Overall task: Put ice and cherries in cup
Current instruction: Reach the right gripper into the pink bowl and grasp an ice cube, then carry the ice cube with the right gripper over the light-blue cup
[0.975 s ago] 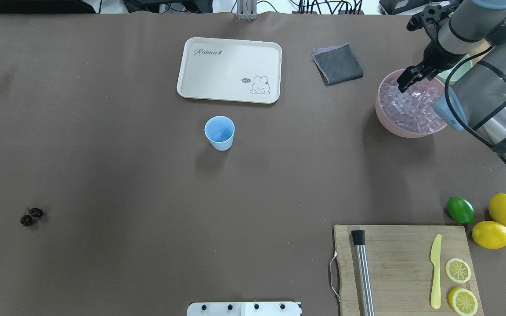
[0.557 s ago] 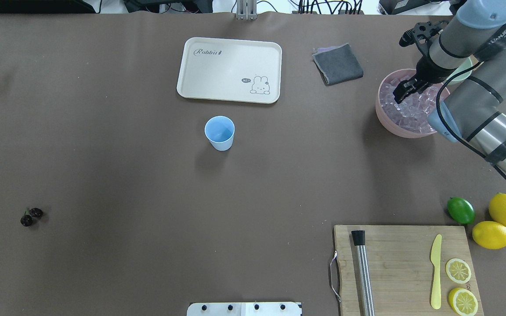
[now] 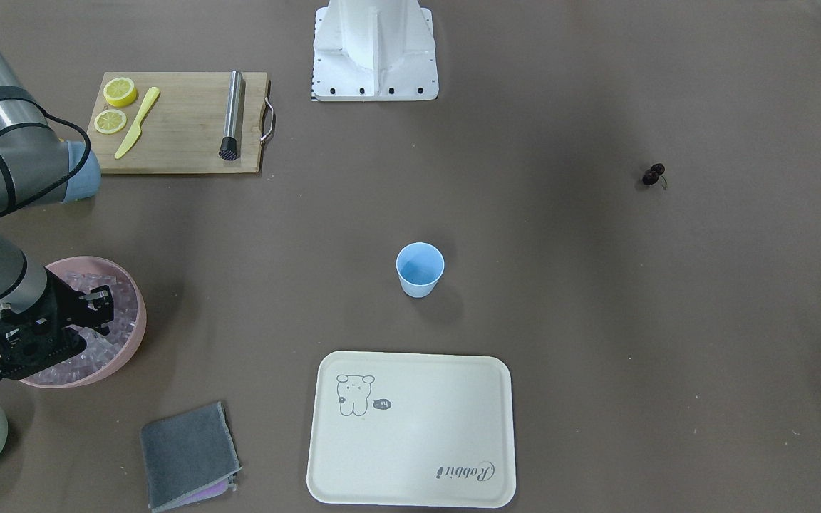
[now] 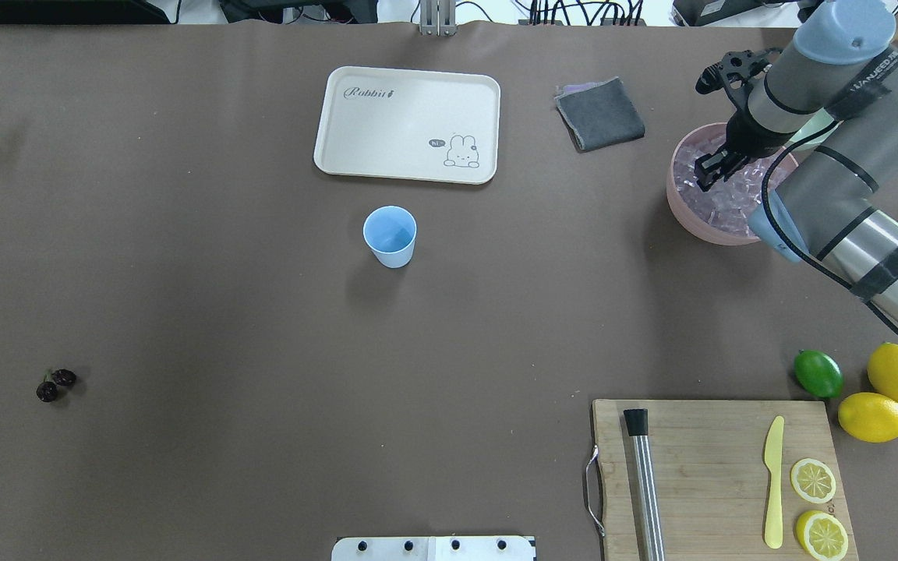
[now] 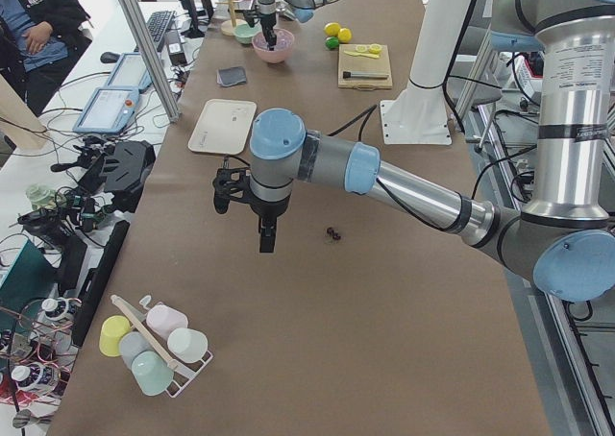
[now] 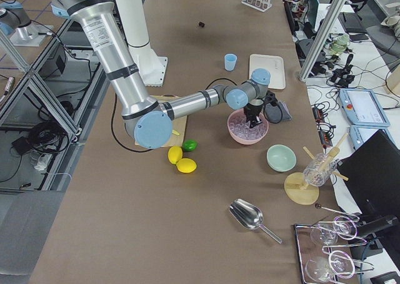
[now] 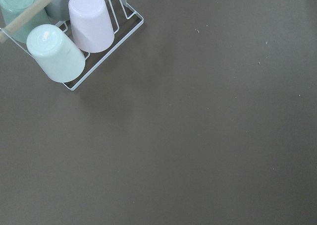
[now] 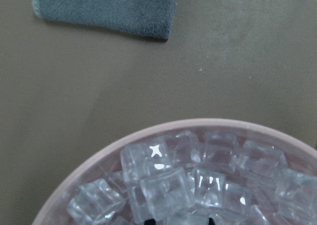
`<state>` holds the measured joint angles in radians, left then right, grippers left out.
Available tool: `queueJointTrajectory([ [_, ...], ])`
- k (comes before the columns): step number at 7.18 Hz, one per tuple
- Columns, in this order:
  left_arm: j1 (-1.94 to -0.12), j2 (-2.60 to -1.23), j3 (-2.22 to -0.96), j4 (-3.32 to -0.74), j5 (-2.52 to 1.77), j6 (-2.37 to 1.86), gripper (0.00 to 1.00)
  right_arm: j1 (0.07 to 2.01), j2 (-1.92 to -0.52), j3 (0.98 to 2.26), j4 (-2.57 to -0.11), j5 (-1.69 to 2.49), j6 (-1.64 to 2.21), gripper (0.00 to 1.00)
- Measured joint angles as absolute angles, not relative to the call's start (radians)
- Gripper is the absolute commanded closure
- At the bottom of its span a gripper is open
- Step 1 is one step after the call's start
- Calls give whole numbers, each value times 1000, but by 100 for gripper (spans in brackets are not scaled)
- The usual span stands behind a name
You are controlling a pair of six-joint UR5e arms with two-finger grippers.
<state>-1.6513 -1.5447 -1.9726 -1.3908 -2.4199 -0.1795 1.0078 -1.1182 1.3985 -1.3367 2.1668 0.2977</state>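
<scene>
Pointing down into the pink bowl [image 4: 677,209] with the right gripper [image 4: 710,170], tips slightly apart amid jumbled ice [image 4: 722,202] directly beneath, hold on any cube impossible to tell, well apart from the upright, mouth-up cup [image 4: 390,234] mid-table and the far-off cherries [image 4: 55,384].

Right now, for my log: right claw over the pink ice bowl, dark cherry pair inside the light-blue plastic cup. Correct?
No. The overhead view shows the dark purple-black cherry pair on the brown table, far from the light-blue plastic cup; the rest holds.
</scene>
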Motion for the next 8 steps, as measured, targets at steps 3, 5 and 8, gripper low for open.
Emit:
queueJointTrajectory([
  [3, -1652, -1542, -1967, -1394, -2422, -179, 2, 1063, -1028, 1414, -1432, 2231, 306, 79],
  [5, -1652, -1540, -1964, -1396, -2422, -179, 2, 1061, -923, 1429, -1549, 2248, 386, 79],
  [8, -1652, -1542, -1962, -1395, -2422, -179, 2, 934, -776, 1424, -1573, 2188, 696, 80],
])
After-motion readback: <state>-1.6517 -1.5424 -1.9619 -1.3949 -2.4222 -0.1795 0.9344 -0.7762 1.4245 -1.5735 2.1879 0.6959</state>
